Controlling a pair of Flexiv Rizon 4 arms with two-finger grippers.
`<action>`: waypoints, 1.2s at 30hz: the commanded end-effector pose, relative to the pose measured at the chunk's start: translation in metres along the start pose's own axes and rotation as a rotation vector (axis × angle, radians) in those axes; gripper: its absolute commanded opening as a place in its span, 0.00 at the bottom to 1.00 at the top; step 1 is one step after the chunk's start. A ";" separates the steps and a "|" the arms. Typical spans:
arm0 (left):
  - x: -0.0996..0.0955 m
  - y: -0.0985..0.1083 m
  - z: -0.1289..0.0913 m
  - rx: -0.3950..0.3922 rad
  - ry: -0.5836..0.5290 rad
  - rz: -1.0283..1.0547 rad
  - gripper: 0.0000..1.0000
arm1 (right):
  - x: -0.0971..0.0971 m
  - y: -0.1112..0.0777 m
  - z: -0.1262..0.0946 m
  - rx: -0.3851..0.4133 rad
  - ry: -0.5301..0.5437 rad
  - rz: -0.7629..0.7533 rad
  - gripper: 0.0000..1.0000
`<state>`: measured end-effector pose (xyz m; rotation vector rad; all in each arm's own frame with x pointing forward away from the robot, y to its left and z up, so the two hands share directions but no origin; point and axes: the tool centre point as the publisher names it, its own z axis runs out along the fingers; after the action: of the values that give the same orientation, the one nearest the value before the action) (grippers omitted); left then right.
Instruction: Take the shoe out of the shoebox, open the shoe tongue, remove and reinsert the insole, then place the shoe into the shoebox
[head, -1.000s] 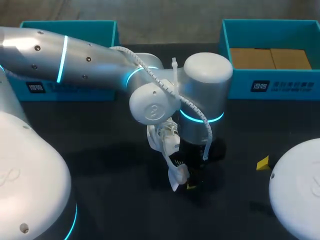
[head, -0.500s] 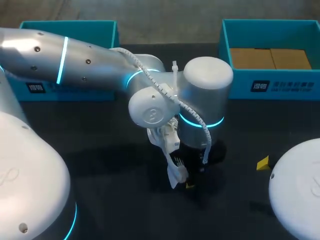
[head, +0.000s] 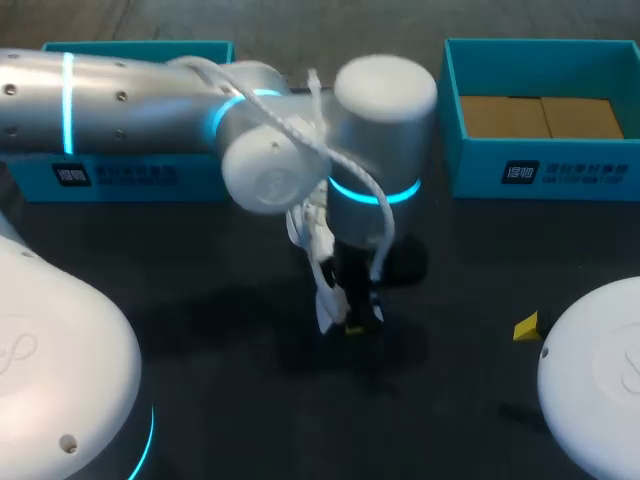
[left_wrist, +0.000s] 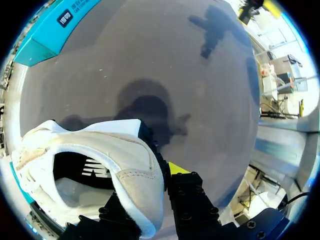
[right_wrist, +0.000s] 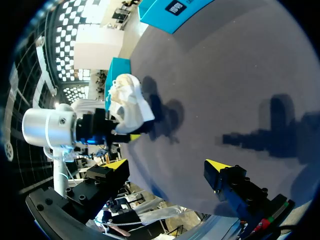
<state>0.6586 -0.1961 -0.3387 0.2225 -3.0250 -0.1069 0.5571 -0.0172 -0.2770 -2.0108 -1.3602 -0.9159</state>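
Note:
A white shoe (head: 312, 250) hangs toe-up beside my left arm over the middle of the dark table. My left gripper (head: 352, 318) is shut on its rim. In the left wrist view the shoe (left_wrist: 95, 155) shows its open mouth and dark lining, and its pale padded collar sits pinched between my left gripper's (left_wrist: 150, 192) black fingers. From the right wrist view the shoe (right_wrist: 129, 102) is off the table, casting a shadow. My right gripper (right_wrist: 167, 166) stands open and empty near the right front, far from the shoe; only one yellow tip (head: 526, 327) shows in the head view.
A teal box (head: 140, 50) stands at the back left, partly hidden by my left arm. Another teal box (head: 600, 170) at the back right holds brown cardboard. Dark tabletop (head: 200, 300) surrounds the shoe.
My left arm has drawn back and to the left, carrying the shoe along with it. The right arm has kept still.

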 end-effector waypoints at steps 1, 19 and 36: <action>-0.018 0.043 -0.050 0.008 0.029 0.066 0.00 | 0.001 -0.003 -0.001 -0.004 -0.004 0.000 1.00; -0.093 0.113 -0.102 -0.045 0.025 0.158 0.00 | 0.001 -0.003 -0.001 -0.004 -0.004 0.000 1.00; -0.146 0.187 -0.154 -0.009 0.033 0.204 0.00 | 0.001 -0.003 -0.001 -0.004 -0.004 0.000 1.00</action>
<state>0.7800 -0.0313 -0.2010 -0.0922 -3.0082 -0.1622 0.5565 -0.0173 -0.2764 -2.0120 -1.3600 -0.9157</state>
